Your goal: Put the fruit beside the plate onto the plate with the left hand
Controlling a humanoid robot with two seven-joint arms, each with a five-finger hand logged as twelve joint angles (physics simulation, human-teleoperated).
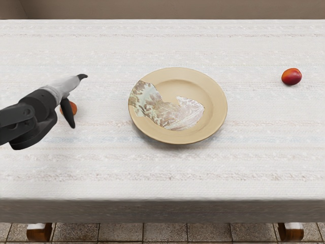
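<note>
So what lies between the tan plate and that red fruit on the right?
Only bare white tablecloth, seen in the head view, separates the round tan plate from the red fruit.

Matte black left arm (pixel 15 119): bulky rounded shell segments, dark groove between links. Charcoal barrel-shaped wrist housing (pixel 43 104), faint sheen on top. Light grey smooth-shelled left hand (pixel 60 90), narrower toward front. Slim fingers (pixel 81 77) end in glossy black tips (thumb (pixel 68 114) wholly black, teardrop-shaped). Markings too small to tell.
</note>
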